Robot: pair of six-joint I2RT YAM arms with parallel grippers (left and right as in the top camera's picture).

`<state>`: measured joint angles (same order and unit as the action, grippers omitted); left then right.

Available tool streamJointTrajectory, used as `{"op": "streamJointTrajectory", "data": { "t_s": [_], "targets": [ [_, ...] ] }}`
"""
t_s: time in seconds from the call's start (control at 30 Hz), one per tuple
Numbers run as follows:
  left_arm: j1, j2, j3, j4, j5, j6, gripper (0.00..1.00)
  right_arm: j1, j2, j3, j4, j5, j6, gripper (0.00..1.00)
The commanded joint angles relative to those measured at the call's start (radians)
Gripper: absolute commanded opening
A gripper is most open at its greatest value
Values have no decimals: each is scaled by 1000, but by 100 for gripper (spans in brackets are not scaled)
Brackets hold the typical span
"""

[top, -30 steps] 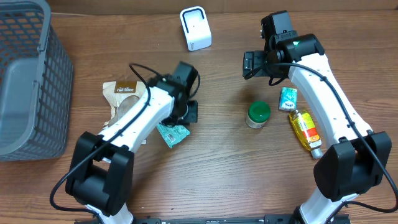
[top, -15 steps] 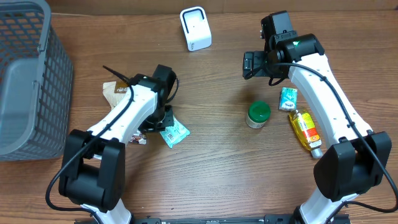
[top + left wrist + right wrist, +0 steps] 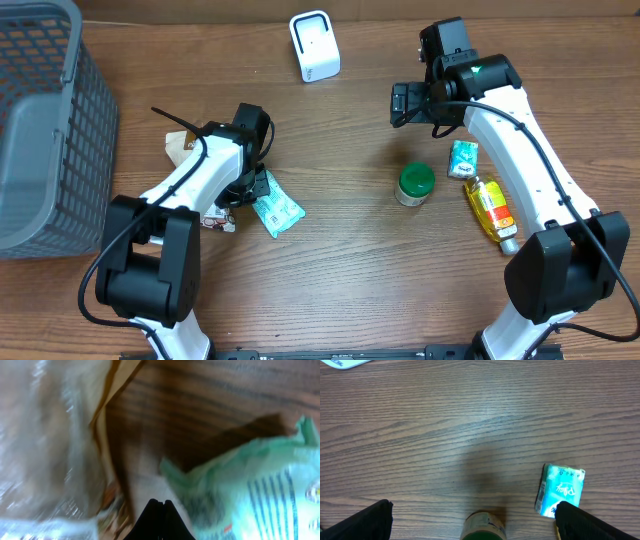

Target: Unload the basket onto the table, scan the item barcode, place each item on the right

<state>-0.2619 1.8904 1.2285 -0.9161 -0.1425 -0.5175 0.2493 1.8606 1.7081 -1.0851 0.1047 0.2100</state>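
Far left: grey basket (image 3: 40,130). Next, brown bag (image 3: 183,148) flat on the table (image 3: 340,280), partly under the left arm. Left gripper (image 3: 258,186) down low between bag and green packet (image 3: 278,212), fingertips pressed together on nothing (wrist view blurred, but tips plainly meeting). Packet flat on the wood, just right of those tips. White scanner (image 3: 314,45) upright at the back. Right gripper (image 3: 402,104) above the table, jaws wide apart, empty. Nearer the front: jar (image 3: 415,183), teal pack (image 3: 462,158), yellow bottle (image 3: 489,208).
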Motion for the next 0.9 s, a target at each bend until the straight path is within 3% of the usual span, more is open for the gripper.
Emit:
{"op": "streamJointTrajectory", "data": {
  "t_s": [0.0, 0.23, 0.87],
  "targets": [
    [-10, 14, -9, 60, 61, 49, 4, -4, -14, 11, 6, 7, 10, 100],
    [-27, 14, -9, 137, 170, 115, 4, -4, -14, 11, 6, 7, 10, 100],
    [-40, 19, -9, 135, 177, 75, 7, -4, -14, 11, 6, 7, 10, 100]
  ]
}}
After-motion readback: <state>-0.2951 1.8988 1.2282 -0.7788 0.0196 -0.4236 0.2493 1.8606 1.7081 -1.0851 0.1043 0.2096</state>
